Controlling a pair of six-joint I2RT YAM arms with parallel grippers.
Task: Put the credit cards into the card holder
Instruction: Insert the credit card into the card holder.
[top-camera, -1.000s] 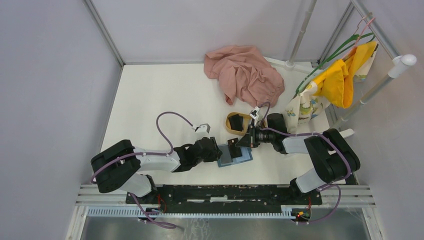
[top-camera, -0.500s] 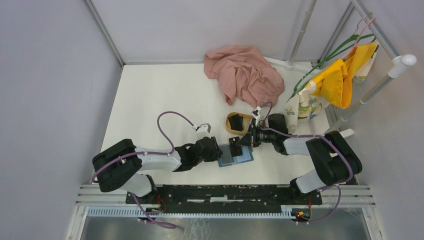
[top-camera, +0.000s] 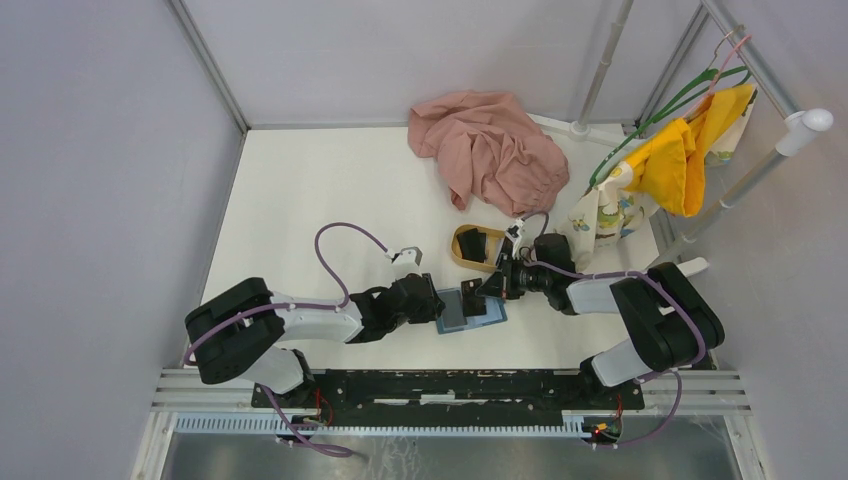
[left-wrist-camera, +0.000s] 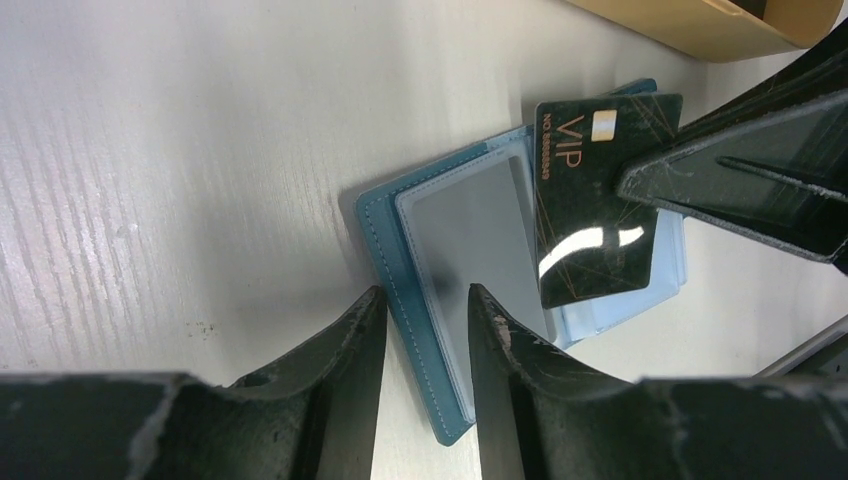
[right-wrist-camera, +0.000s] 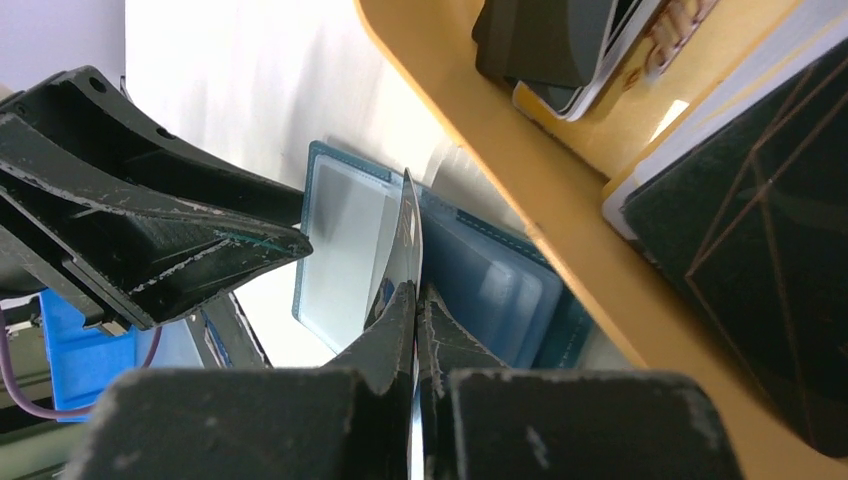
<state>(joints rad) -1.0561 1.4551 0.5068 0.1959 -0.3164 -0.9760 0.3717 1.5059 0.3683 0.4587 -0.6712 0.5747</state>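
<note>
The teal card holder (top-camera: 455, 318) lies open and flat on the table, its clear window (left-wrist-camera: 470, 230) facing up. My left gripper (left-wrist-camera: 425, 293) is open, its fingers astride the holder's near left edge (left-wrist-camera: 400, 260). My right gripper (right-wrist-camera: 415, 285) is shut on a black credit card (left-wrist-camera: 600, 200) marked VIP. It holds the card tilted over the holder's lighter blue right half (right-wrist-camera: 500, 280). From the right wrist the card (right-wrist-camera: 410, 215) shows edge-on. More dark cards (right-wrist-camera: 760, 220) lie in the tan tray (right-wrist-camera: 520, 170).
The oval tan wooden tray (top-camera: 456, 250) sits just behind the holder, close to my right wrist. A pink cloth (top-camera: 490, 145) is heaped at the back. A yellow garment (top-camera: 680, 150) hangs on a rack at the right. Walls enclose the table.
My right gripper has barely moved, keeping the card over the holder. The left arm has stayed where it was.
</note>
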